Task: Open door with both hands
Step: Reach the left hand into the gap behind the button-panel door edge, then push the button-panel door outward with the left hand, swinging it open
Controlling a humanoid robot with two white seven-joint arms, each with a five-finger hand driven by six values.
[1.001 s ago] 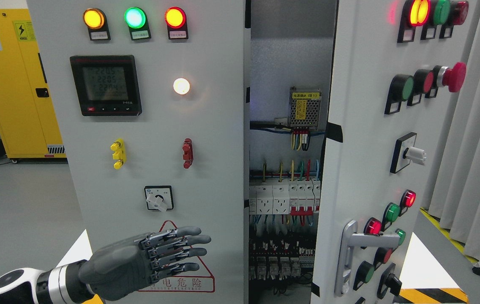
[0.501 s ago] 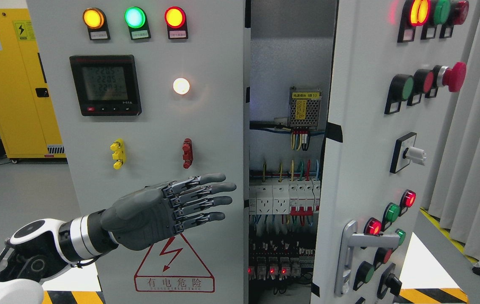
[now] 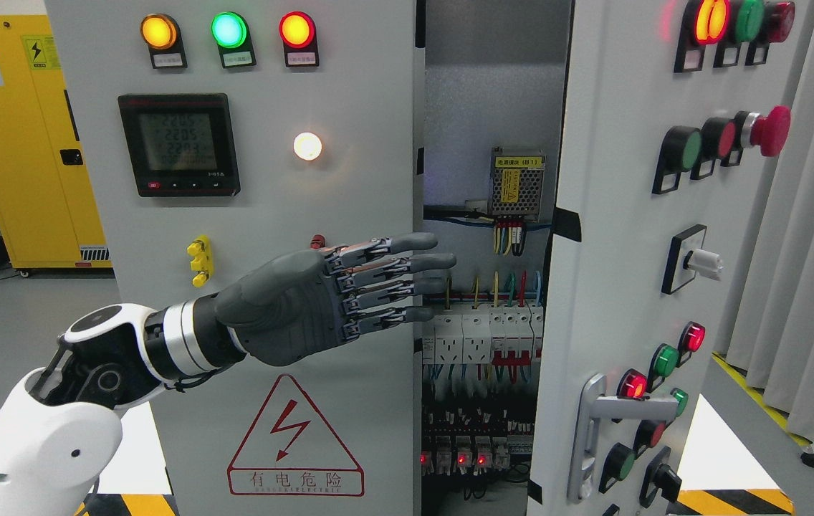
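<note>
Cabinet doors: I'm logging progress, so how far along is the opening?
Done: the right door already stands ajar, wiring visible in the gap. In hand: the left hand, fingers open, reaches toward the right door at its inner edge. Left: swinging that door wider open.

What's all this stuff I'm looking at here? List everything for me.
Left door: 1, grey, closed, picture's left half.
Right door: 1, grey, swung open, right of the gap.
Lamps: 3, amber, green, red, top of left door.
Meter: 1, black, below the lamps.
White lamp: 1, lit, right of meter.
Warning triangle: 1, red, bottom of left door.
Breakers: a row, white, inside the cabinet.
Handle: 1, silver, low on right door.
Red mushroom button: 1, on right door.
Yellow cabinet: 1, far left.
Curtain: grey, far right.
Left hand: 1, dark grey, fingers outstretched at left door's right edge.
</note>
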